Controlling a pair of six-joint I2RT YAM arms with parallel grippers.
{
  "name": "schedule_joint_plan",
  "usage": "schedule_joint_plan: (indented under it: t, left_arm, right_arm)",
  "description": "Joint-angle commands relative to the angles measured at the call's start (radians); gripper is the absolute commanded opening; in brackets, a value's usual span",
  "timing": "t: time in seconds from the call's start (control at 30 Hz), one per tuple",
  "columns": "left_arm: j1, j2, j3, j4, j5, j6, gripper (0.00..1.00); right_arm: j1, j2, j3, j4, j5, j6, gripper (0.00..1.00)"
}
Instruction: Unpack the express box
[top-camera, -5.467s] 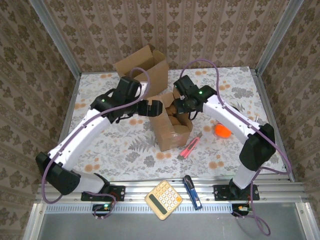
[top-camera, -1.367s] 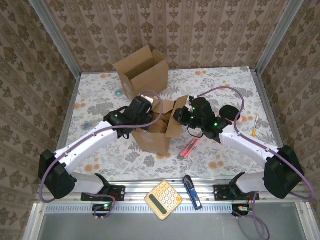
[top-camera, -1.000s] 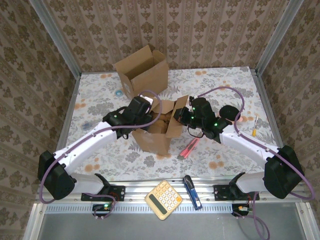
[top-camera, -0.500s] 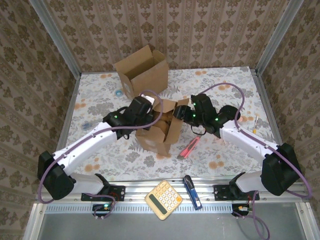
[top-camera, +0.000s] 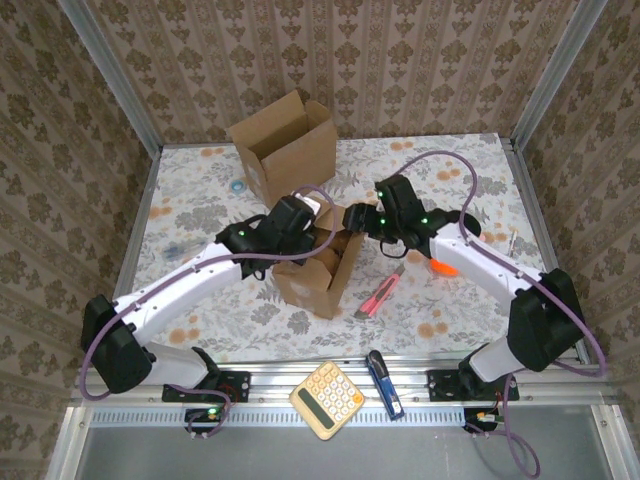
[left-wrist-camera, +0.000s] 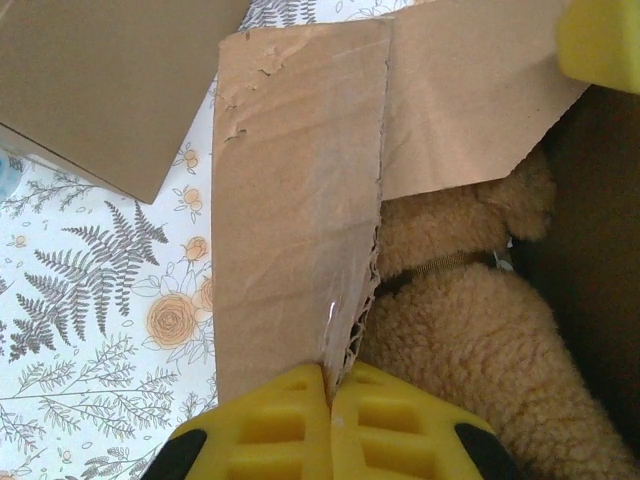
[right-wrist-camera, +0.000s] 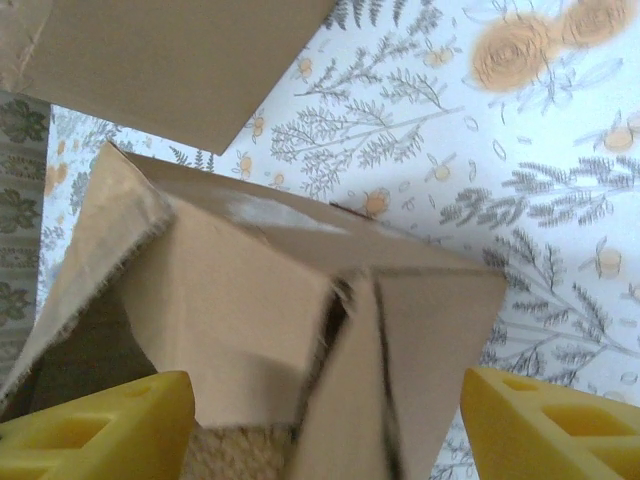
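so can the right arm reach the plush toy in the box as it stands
Probably not yet. The right gripper is open over the box, but folded flaps lie between its fingers and the plush toy. The left gripper pinches just one flap.

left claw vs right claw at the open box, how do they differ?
The left claw is shut, pinching a cardboard flap by its edge; the right claw is open, gripping nothing. The left claw sits beside the plush toy; the right claw straddles other folded flaps. Both are yellow and at the same box.
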Motion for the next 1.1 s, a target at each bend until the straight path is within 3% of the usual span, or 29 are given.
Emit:
schedule_joint_plan:
  t: [0.0,0.27,0.6,0.87,1.07]
  left_arm:
    - [-0.028,0.013,0.026,-0.033,0.066,0.043,0.0]
    - [-0.033,0.021,0.031,-0.039,0.044,0.04,0.0]
    - [-0.025,0.078,0.09,-0.095,-0.008,0.01,0.0]
    - [-0.023,0.134,0.155,-0.202,-0.08,-0.081,0.0]
    - [-0.022,0.136,0.178,-0.22,-0.073,-0.109,0.0]
  right_arm:
    - [-0.017,0.061,0.066,-0.076,0.002,-0.12,0.72]
    - [-0.038,0.112,0.1,-0.069,-0.052,-0.156,0.71]
    - [-0.044,0.033,-0.003,-0.012,-0.134,-0.182,0.72]
    - [-0.061,-0.014,0.08,-0.135,-0.187,-0.2,0.8]
    - [-0.061,-0.029,0.083,-0.181,-0.214,-0.178,0.8]
